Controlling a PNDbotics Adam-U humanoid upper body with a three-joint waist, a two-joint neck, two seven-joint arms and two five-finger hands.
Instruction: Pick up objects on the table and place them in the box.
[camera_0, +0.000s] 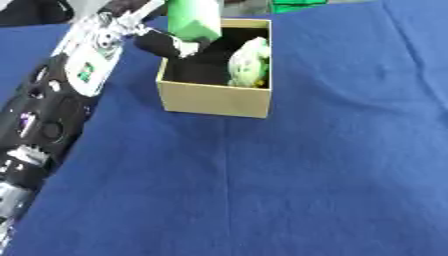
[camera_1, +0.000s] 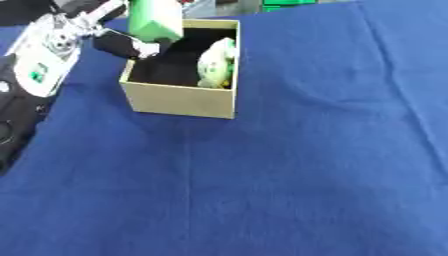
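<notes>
While blue cloth (camera_0: 306, 165) covers the table, the left robot hand (camera_0: 166, 44) seemingly grips a green block (camera_0: 192, 19) above the box (camera_0: 214, 99).

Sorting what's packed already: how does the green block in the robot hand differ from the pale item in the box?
The green block is held above the box by the left robot hand; the pale item already lies inside, against the right wall. The block is plain solid green with flat faces; the item is whitish-green, mottled and rounded. Both are greenish.
</notes>
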